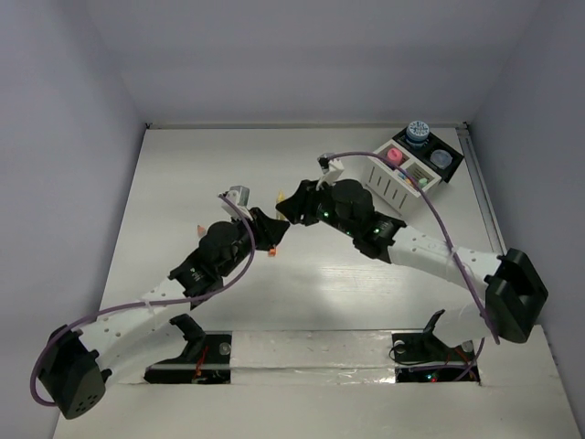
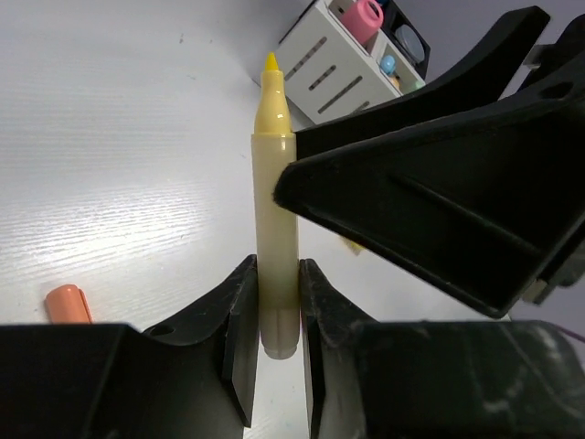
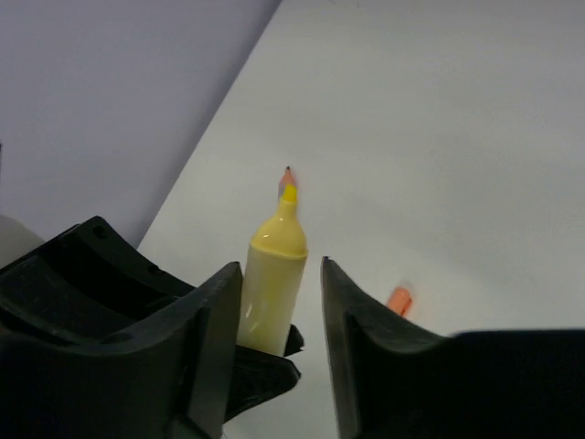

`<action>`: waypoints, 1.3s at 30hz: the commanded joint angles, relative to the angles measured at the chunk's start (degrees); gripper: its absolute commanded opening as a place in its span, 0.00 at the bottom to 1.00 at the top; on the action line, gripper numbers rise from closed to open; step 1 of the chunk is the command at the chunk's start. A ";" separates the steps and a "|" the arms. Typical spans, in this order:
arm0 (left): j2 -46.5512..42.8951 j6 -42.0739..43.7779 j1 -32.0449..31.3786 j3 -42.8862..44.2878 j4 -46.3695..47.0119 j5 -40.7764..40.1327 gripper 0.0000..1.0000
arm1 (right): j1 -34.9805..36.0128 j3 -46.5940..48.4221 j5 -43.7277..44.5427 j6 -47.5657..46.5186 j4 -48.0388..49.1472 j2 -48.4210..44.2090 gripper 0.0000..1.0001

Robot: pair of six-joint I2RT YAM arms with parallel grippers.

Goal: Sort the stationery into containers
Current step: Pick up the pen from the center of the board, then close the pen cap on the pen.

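A yellow highlighter (image 2: 276,229) stands tip-up above the middle of the table, and my left gripper (image 2: 277,302) is shut on its lower end. My right gripper (image 3: 279,265) is open around the highlighter's (image 3: 272,283) upper part, with a clear gap on one side. In the top view both grippers meet, left (image 1: 272,227) and right (image 1: 285,208). The containers stand at the back right: a white slatted box (image 1: 388,183) joined to a black tray (image 1: 454,170). They hold a pink-capped bottle (image 1: 395,155), a blue-patterned pot (image 1: 419,133) and a grey cup (image 1: 441,157).
An orange stick (image 1: 271,249) lies on the table just below the grippers, also in the left wrist view (image 2: 69,304). A small orange pencil end lies to the left of them. A pencil tip (image 3: 287,176) shows behind the highlighter.
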 commanded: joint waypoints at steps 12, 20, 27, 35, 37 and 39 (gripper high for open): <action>-3.70 9.68 -0.17 -4.25 8.41 6.86 0.00 | -10.49 -20.45 14.25 5.41 -34.48 -24.42 0.59; -3.00 11.00 -0.17 -7.24 13.95 10.48 0.00 | -20.67 -25.12 16.13 11.85 -44.29 -31.37 0.70; -6.07 11.09 -0.17 -9.43 13.69 10.57 0.00 | -27.27 -24.41 9.97 9.63 -42.27 -25.13 0.58; -6.78 10.82 -0.17 -9.35 13.25 10.84 0.00 | -29.56 -26.88 5.65 10.87 -30.14 -17.40 0.62; -6.78 10.82 -0.17 -9.35 13.25 10.75 0.00 | -30.87 -27.67 5.04 10.70 -27.34 -15.64 0.65; -6.69 10.82 -0.17 -9.44 13.25 10.66 0.00 | -33.07 -27.85 5.12 9.99 -26.09 -14.33 0.70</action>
